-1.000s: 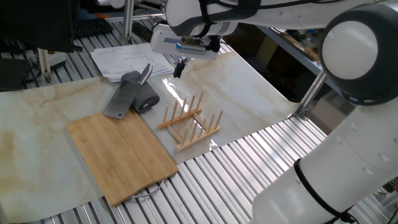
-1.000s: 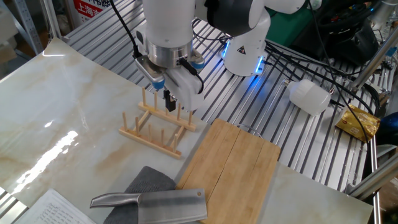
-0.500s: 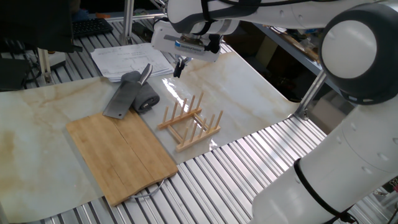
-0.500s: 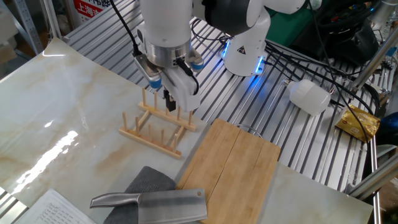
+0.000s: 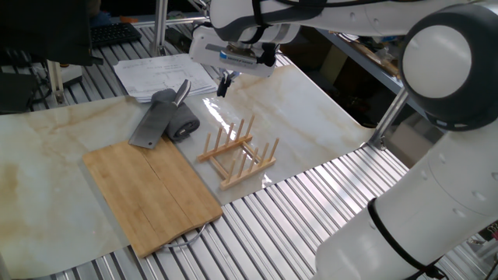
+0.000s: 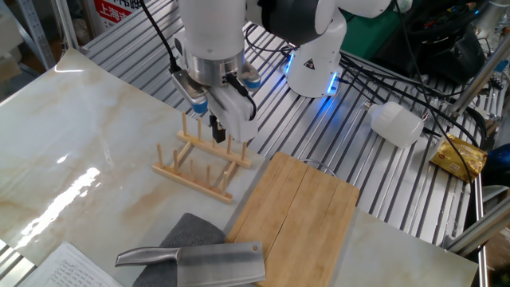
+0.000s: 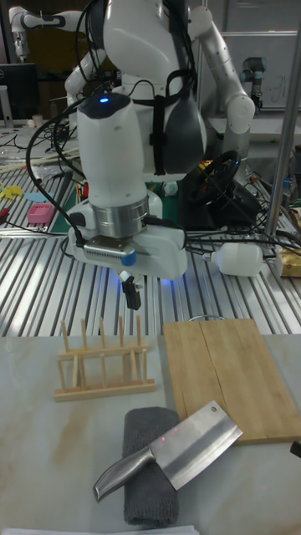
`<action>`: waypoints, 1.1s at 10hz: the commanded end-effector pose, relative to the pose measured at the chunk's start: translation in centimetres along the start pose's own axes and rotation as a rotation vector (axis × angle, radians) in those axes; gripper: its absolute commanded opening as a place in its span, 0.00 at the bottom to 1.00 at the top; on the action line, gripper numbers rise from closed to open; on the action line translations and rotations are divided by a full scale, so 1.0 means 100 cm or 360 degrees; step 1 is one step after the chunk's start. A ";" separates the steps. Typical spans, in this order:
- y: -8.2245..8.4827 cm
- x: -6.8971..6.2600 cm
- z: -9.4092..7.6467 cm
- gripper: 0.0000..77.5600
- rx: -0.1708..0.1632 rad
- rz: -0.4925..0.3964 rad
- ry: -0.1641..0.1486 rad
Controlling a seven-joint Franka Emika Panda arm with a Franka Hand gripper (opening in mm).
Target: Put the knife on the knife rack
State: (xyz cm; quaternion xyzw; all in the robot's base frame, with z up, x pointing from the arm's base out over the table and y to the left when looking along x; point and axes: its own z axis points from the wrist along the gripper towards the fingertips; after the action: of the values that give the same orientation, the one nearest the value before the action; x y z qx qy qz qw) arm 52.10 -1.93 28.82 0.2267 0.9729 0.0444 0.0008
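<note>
- One fixed view: gripper (image 5: 225,83) hangs in the air at the far side of the table, fingers pointing down, holding nothing. Fingers look close together, narrow gap at most. Knife (image 5: 158,117) lies to the left of the gripper and lower down, blade on the near-left, handle pointing far-right toward the papers (image 5: 163,75). It rests partly on a rolled cloth (image 5: 181,121), blade corner reaching the cutting board (image 5: 152,193). Knife rack (image 5: 239,152) stands near-right of the gripper, empty.
- The other fixed view: gripper (image 6: 215,127) hovers above the rack's (image 6: 203,159) far pegs. Knife (image 6: 197,262) is well apart, at the near edge of the picture, long axis running left-right, handle to the left. Cloth (image 6: 188,232) sits under it.
- Tall fixed view: gripper (image 7: 131,297) above the rack (image 7: 104,362), jaws nearly closed, nothing between them. Knife (image 7: 172,449) nearer the camera and slightly right, lying diagonally, handle at lower left, blade at upper right by the board (image 7: 238,376).
- Judgement: the next move needs travel across the rack toward the knife, jaws opened and turned to cross the handle's axis.
</note>
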 end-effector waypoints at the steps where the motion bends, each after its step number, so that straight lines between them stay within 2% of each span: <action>1: 0.005 -0.009 0.003 0.00 0.0020 0.0014 -0.0012; 4: 0.012 -0.031 0.019 0.00 0.0010 0.0037 -0.0020; 5: 0.016 -0.042 0.026 0.00 0.0009 0.0055 -0.0024; 6: 0.016 -0.042 0.026 0.00 0.0009 0.0055 -0.0024; 8: 0.026 -0.067 0.032 0.00 0.0006 0.0090 -0.0021; 10: 0.038 -0.082 0.038 0.00 0.0003 0.0118 -0.0027; 11: 0.041 -0.086 0.041 0.00 0.0002 0.0128 -0.0029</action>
State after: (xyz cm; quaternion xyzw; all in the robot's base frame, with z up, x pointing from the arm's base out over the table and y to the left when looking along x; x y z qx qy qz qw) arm 60.01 -2.05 25.64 0.2536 0.9664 0.0406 0.0049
